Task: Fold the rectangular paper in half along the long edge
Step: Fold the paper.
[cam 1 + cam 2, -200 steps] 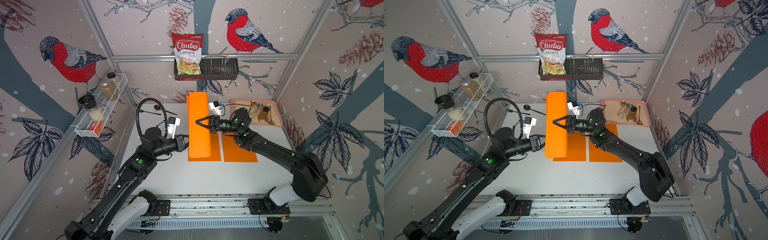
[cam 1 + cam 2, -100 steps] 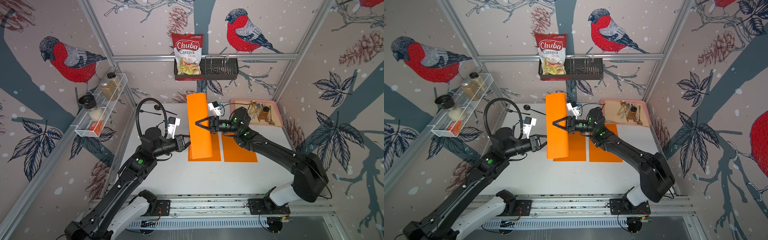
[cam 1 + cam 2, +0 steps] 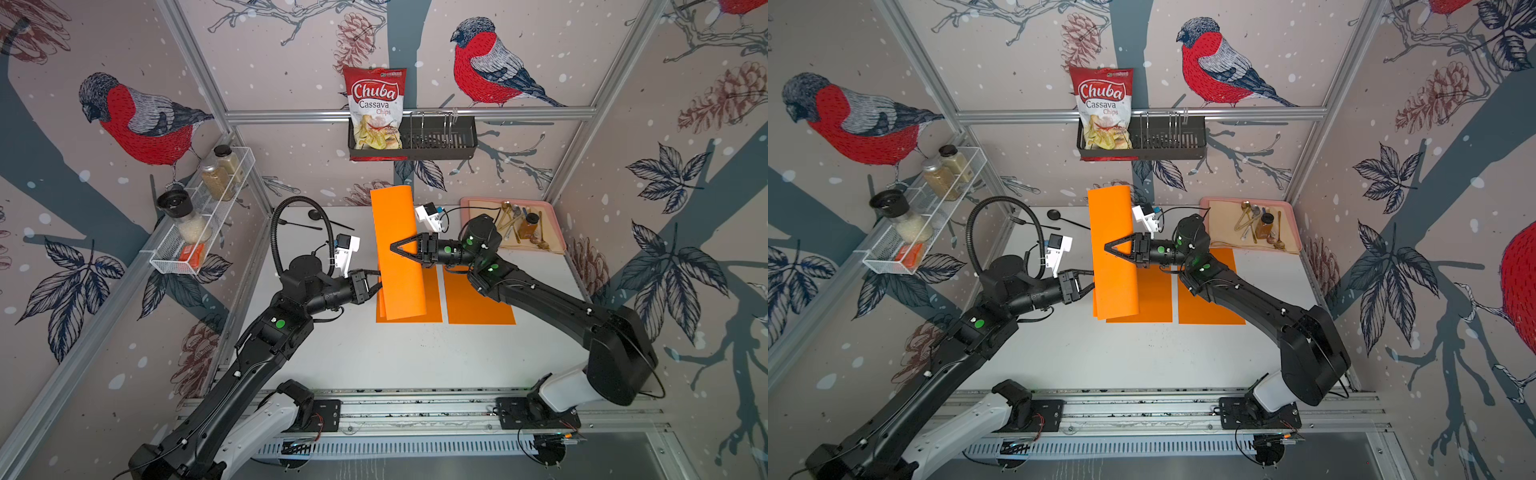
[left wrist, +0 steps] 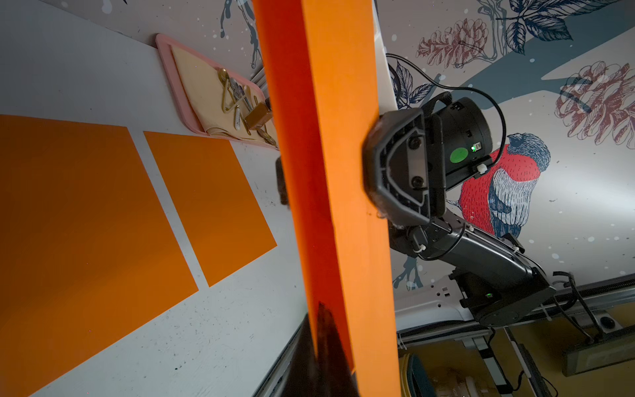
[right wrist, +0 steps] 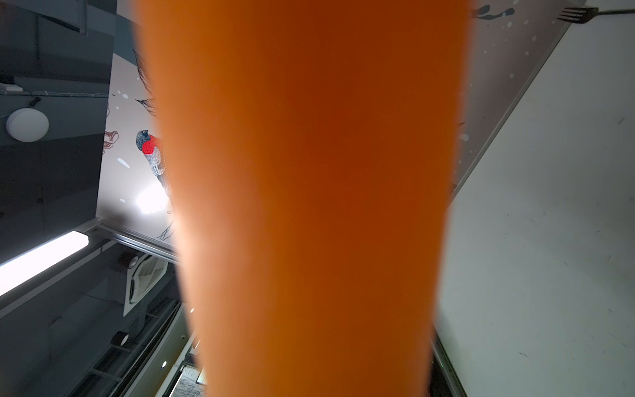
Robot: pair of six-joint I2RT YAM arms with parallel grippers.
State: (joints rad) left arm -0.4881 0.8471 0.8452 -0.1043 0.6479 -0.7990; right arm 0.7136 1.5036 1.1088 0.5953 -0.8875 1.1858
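The left jaws (image 3: 376,286) are clenched on the long edge of the orange paper (image 3: 401,291), close to its near end. In the left wrist view a dark fingertip (image 4: 323,343) sits right at that edge. The right jaws (image 3: 394,248) reach in from the opposite side, further along the sheet, and grasp it. One finger (image 4: 388,165) lies flat on the paper's bright outer face, and a dark shape shows past the shaded layer behind it. Both layers therefore stand between the two fingers.

The paper is lifted off the tabletop (image 3: 415,357) and bent over lengthwise, so two layers show at its near end (image 3: 1115,299). In both top views it runs from the far edge toward the tabletop's middle. It fills the right wrist view as an orange blur (image 5: 309,189), and those jaws cannot be seen there.

Under its near end a partly covered sheet (image 3: 432,303) lies flat. A bare sheet (image 3: 478,299) of the same orange lies just beside that one, with a narrow gap between them.

A pink tray (image 3: 465,203) holding a cloth, brass utensils and a small jar sits in the far right corner. A black spoon (image 3: 313,214) and a fork (image 3: 291,223) lie near the far left corner. On the back wall a basket (image 3: 440,141) holds a chips bag (image 3: 376,108).
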